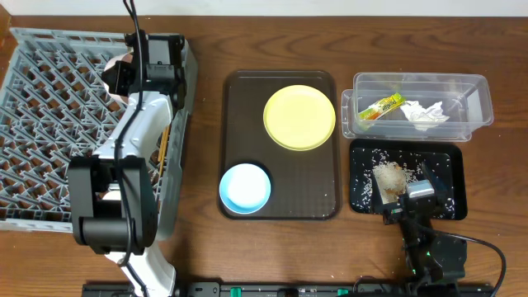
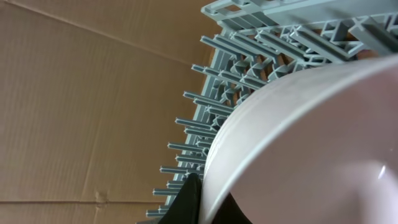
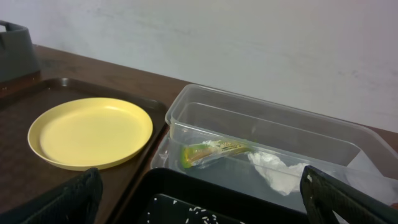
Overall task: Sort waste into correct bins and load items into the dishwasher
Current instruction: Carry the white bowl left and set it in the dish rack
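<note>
Our left gripper [image 1: 123, 73] is clamped on the rim of the round white bowl [image 2: 311, 143]. In the left wrist view one dark finger [image 2: 186, 200] lies against the bowl's edge. The gripper holds the bowl tipped on its side over the far right part of the large square grey plastic dish rack [image 1: 49, 99], whose pegs stand just behind it; we cannot tell whether the bowl touches them. Our right gripper [image 1: 402, 196] hangs with its two fingers spread wide, gripping nothing, well above the near side of the shallow glossy black rectangular tray [image 1: 445, 161]. On that tray loose whitish-brown rice scraps [image 1: 389, 175] lie in a small heap, with grains scattered around it. Just beyond the tray stands the clear plastic rectangular tub [image 3: 186, 106], which holds the green-and-orange snack wrapper [image 3: 214, 151] and, beside it, the crumpled white tissue [image 3: 277, 171]. To the left of both we see the dark brown serving tray [image 1: 247, 124]. It carries the round yellow plate [image 1: 299, 117] in its far right part and the light blue bowl [image 1: 245, 188] in its near left corner, well apart. Everything rests on the brown wooden table [image 1: 206, 49].
</note>
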Robot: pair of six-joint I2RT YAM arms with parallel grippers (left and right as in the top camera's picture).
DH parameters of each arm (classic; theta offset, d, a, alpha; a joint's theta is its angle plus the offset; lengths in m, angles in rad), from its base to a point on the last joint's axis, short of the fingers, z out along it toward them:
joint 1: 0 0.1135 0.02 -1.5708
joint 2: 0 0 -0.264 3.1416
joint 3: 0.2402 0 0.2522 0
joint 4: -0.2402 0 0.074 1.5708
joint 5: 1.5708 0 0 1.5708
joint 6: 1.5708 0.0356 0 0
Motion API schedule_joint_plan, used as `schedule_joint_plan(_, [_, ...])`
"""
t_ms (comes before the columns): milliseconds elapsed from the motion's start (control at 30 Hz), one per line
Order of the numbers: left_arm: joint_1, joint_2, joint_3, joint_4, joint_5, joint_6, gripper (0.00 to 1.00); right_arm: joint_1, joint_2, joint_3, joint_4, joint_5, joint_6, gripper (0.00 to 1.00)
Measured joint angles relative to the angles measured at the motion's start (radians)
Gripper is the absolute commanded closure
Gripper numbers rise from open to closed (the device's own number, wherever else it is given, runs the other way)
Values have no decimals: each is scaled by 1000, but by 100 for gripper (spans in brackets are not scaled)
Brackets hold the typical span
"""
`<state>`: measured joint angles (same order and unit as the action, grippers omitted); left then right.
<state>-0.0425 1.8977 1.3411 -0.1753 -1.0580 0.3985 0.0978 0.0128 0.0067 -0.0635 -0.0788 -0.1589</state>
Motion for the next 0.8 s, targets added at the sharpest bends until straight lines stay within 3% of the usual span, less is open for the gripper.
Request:
schedule_joint_plan(367, [-58, 10, 0, -15, -46, 2, 93, 0, 0, 0, 0, 0, 0, 1])
schedule_joint_plan(600, [-71, 10, 3, -122, -60, -20, 91, 0, 0, 0, 0, 0, 0, 1])
schedule_joint_plan(667, [-74, 10, 5, -144, -66, -32, 83, 0, 0, 0, 0, 0, 0, 1])
schedule_joint_plan(767, [-89, 13, 5, -180, -60, -34, 53, 0, 0, 0, 0, 0, 0, 1])
schedule_joint_plan(800, [-95, 16, 5, -184, -53, -39, 51, 0, 0, 0, 0, 0, 0, 1])
